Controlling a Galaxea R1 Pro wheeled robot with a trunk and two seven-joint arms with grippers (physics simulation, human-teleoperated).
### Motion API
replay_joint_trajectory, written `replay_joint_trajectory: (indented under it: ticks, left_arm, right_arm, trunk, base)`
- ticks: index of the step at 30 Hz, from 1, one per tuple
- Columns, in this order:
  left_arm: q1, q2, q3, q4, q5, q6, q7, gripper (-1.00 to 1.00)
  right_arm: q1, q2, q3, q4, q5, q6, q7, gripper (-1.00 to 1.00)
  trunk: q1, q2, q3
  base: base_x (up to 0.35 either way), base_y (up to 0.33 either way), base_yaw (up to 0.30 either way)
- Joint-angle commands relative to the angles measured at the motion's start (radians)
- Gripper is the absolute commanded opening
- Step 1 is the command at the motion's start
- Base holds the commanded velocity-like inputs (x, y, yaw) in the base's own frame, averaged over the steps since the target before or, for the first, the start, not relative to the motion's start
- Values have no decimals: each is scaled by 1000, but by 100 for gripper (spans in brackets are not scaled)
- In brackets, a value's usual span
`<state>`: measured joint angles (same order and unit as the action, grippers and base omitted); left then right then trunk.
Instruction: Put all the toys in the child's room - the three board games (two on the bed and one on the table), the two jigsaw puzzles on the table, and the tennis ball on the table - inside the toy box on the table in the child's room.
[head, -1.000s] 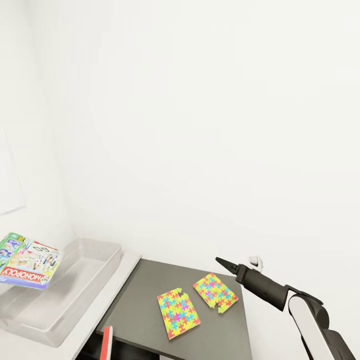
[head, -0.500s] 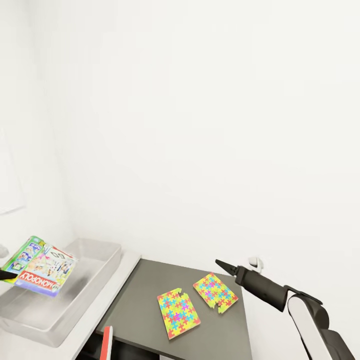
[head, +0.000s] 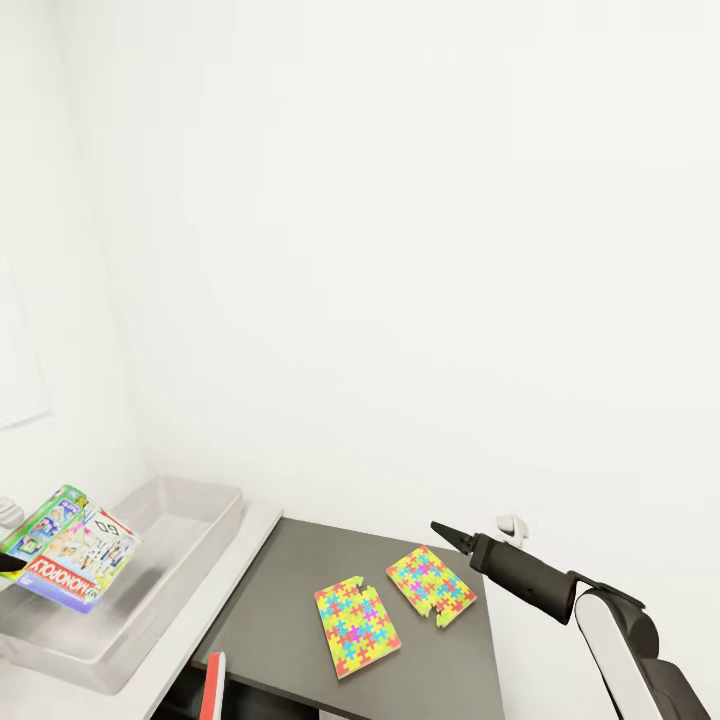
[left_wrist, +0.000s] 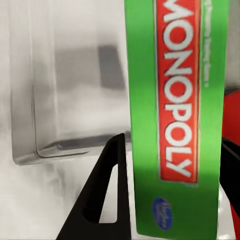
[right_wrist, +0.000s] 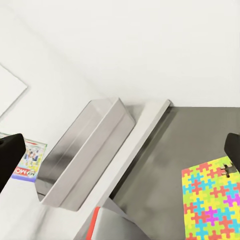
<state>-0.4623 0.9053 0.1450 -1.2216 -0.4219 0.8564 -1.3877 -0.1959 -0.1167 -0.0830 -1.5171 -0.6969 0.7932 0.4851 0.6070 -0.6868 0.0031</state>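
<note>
A green Monopoly board game (head: 68, 548) hangs tilted over the near left end of the grey toy box (head: 228, 520). My left gripper (left_wrist: 172, 140) is shut on its edge, one black finger (left_wrist: 107, 190) on each side. The box's grey wall (left_wrist: 60, 100) lies right behind the game. Two bright jigsaw puzzles (head: 356, 625) (head: 431, 584) lie flat on the dark table (head: 290, 580). Above the table's far right corner my right gripper (head: 440, 528) hovers open and holds nothing. In its wrist view I see the toy box (right_wrist: 90, 150) and one puzzle (right_wrist: 210, 200).
The toy box rests on a white surface (head: 190, 640) along the dark table's left side. A red flat object (head: 214, 685) stands at the table's front edge. A small white fitting (head: 510, 522) sits on the wall behind the right gripper. White walls close in at the back and left.
The Monopoly game has tilted further and sunk a little toward the toy box, after swinging right and back left. The right arm and both puzzles have stayed put.
</note>
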Motion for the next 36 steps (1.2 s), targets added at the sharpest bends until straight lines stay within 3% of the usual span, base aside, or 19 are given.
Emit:
replay_joint_trajectory:
  ticks: [1, 6, 14, 19, 36]
  left_arm:
    - [-1, -4, 1, -2, -20, 10, -10, -100]
    - [-1, -22, -4, -9, -37, 10, -10, -100]
    - [-1, -48, -42, -31, -85, 14, -10, -100]
    - [-1, -60, -45, -40, -141, 15, -10, -100]
    - [-1, -77, -55, -54, -186, 13, -11, -100]
  right_arm:
    - [0, 0, -1, 0, 0, 6, 3, 100]
    - [0, 0, 0, -1, 0, 6, 2, 100]
    - [0, 0, 0, -2, 1, 7, 2, 100]
    - [0, 0, 0, -2, 0, 8, 1, 100]
    - [0, 0, 0, -2, 0, 8, 1, 100]
  trunk:
    - [0, 0, 0]
    - [0, 0, 0]
    - [0, 0, -4]
    - [0, 0, -9]
    - [0, 0, -28]
  base:
    - [0, 0, 0]
    - [0, 0, 0]
    - [0, 0, 0]
    - [0, 0, 0]
    - [0, 0, 0]
